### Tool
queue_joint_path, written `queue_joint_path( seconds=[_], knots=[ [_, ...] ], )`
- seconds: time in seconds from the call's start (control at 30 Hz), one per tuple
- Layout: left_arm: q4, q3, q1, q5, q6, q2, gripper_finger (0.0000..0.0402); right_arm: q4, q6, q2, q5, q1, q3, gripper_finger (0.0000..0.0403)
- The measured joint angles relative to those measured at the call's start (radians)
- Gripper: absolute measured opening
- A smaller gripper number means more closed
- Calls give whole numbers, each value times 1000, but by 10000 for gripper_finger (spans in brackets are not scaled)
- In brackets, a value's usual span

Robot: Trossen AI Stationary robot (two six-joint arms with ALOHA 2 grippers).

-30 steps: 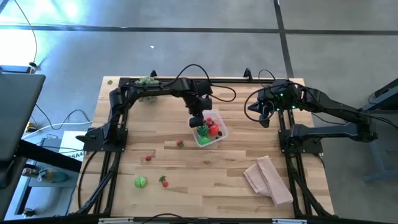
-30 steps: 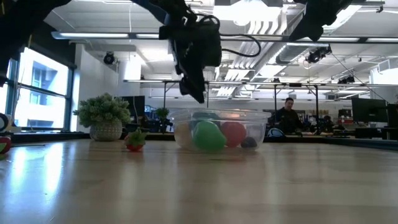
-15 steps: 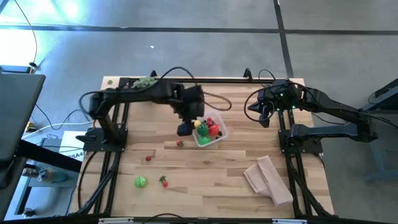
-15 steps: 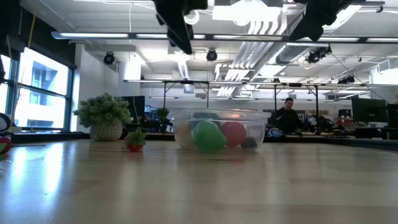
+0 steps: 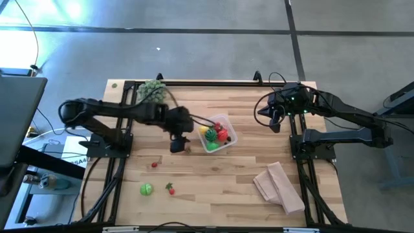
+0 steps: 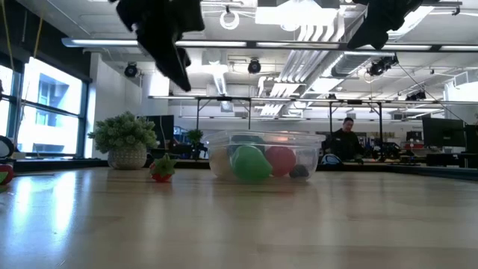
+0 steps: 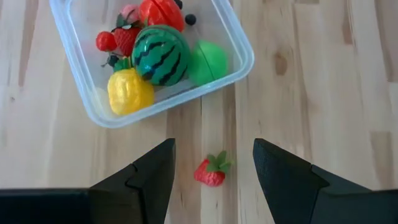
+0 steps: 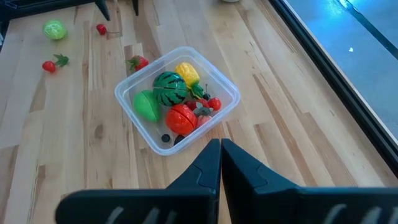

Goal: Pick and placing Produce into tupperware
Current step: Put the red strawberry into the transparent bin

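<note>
The tupperware is a clear tub on the table's middle, holding a striped watermelon, a yellow fruit, a green ball and red pieces. A loose strawberry lies on the wood just left of and nearer than the tub. My left gripper hangs open, high above that strawberry, touching nothing. More produce lies toward the near left: a red piece, a green ball, a stemmed red piece. My right gripper waits shut at the far right.
A pale-green potted plant stands at the far left edge. A tan folded cloth lies near the right near corner. Bare wood stretches between the tub and the near edge. In the low view a person sits in the room behind.
My left gripper has risen from just over the tupperware and swung toward the table's left and near side, ending above the loose strawberry. The tub and its contents have stayed put, as has the right arm.
</note>
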Motion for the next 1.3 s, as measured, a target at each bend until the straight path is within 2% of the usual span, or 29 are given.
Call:
queue_joint_path(
  seconds=[0.2, 0.33, 0.47, 0.7, 0.87, 1.03, 1.3],
  knots=[
    [228, -273, 0, 2, -85, -95, 205, 0, 0, 0, 0, 0, 0, 4],
    [329, -384, 0, 4, -145, -94, 207, 0, 0, 0, 0, 0, 0, 4],
    [430, -453, -8, 3, -192, -89, 233, 0, 0, 0, 0, 0, 0, 4],
    [478, -472, -8, 3, -222, -89, 308, 0, 0, 0, 0, 0, 0, 4],
    [482, -472, -34, -6, -222, -87, 340, 0, 0, 0, 0, 0, 0, 4],
    [523, -472, -75, -62, -194, -40, 346, 0, 0, 0, 0, 0, 0, 4],
    [575, -472, -84, -103, -152, 72, 323, 0, 0, 0, 0, 0, 0, 4]
  ],
)
